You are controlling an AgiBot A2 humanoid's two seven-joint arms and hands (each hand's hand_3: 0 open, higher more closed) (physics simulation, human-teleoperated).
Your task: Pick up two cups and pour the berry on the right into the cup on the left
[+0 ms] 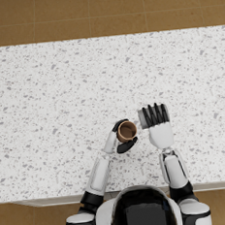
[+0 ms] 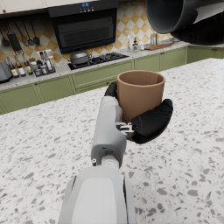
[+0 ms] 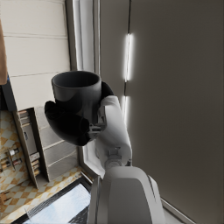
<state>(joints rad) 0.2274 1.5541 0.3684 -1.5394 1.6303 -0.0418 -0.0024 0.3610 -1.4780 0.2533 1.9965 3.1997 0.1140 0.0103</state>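
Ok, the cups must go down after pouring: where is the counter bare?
The speckled counter lies bare left of the left hand and brown cup, right of the right hand, and toward the far edge. It is crowded only where both hands meet.

arms: two, white smooth shells, forearms tapering toward the wrists | elbows: black joint bands, lower frame of head view | left hand (image 2: 146,122): dark, glossy, rounded fingers | right hand (image 3: 72,120): same dark finish | wrist: grey cuff, small dark screw, exposed metal linkage
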